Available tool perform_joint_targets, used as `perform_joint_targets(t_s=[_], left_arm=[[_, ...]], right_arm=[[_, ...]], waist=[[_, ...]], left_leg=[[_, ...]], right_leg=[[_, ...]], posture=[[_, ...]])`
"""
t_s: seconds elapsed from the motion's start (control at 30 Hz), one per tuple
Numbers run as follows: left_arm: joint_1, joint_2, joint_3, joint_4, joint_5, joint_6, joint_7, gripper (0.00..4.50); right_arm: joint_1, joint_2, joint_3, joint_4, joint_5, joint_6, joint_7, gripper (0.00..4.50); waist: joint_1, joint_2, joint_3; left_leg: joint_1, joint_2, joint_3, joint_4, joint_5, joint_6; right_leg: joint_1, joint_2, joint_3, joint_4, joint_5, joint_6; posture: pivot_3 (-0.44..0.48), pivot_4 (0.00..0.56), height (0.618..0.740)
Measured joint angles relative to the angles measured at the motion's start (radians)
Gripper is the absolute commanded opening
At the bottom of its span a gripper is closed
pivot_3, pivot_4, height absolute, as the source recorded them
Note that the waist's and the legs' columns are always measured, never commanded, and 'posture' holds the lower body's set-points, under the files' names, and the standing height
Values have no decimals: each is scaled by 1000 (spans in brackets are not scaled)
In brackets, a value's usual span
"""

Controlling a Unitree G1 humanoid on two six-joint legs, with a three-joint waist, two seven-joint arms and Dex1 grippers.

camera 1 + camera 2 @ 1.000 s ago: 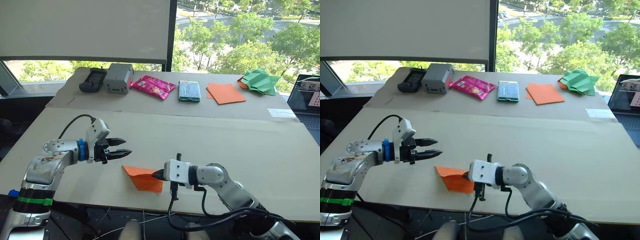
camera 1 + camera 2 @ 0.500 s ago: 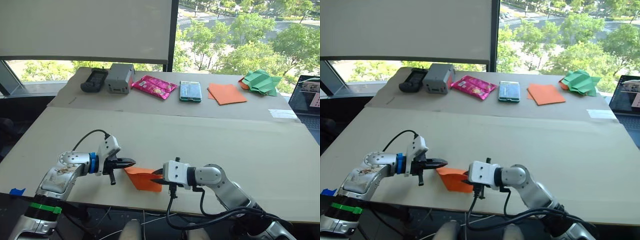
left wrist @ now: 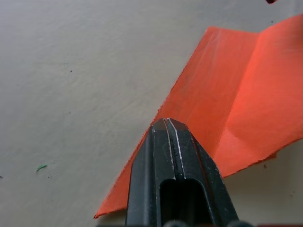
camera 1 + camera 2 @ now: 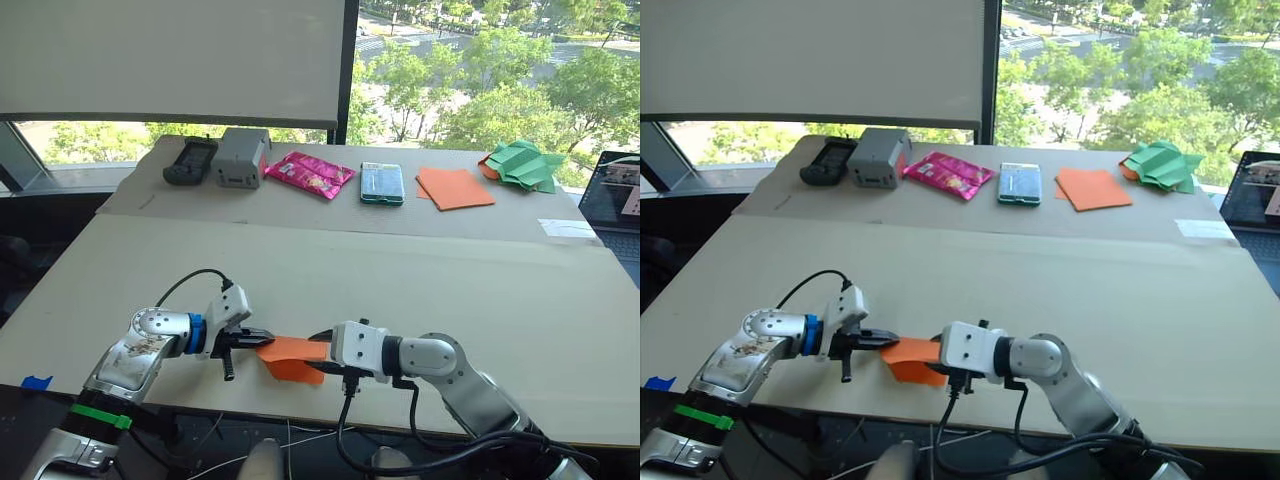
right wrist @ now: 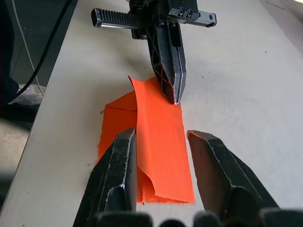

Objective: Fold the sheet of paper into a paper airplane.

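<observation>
Two grippers meet at the table's (image 4: 480, 290) near edge over the sheet of paper (image 4: 292, 357), partly folded there. The left gripper (image 4: 262, 338) is pinched closed on its corner; the right gripper (image 5: 158, 142) hangs partly open over the raised flap. Farther back lie a pink packet (image 4: 310, 173), smooth orange sheets (image 4: 453, 187) and green crumpled paper (image 4: 522, 163).

— Where's the sheet of paper (image 4: 292, 356)?
— At the table (image 4: 420, 290)'s near edge, between both pincers: left pincer (image 4: 262, 338) on its left, right pincer (image 5: 158, 142) on its right.
</observation>
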Motion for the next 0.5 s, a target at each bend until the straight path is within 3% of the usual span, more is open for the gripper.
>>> perform_joint_targets(t_s=[0.5], left_arm=[[-10,3,-30,-9,53,-34,-10,0]], right_arm=[[60,-73,28,-25,-71,-62,9,1913]], waist=[[2,3,-7]], left_leg=[[0,0,1,0,0,0]], right_leg=[[0,-1,0,-1,0,0]], posture=[[0,150,702]])
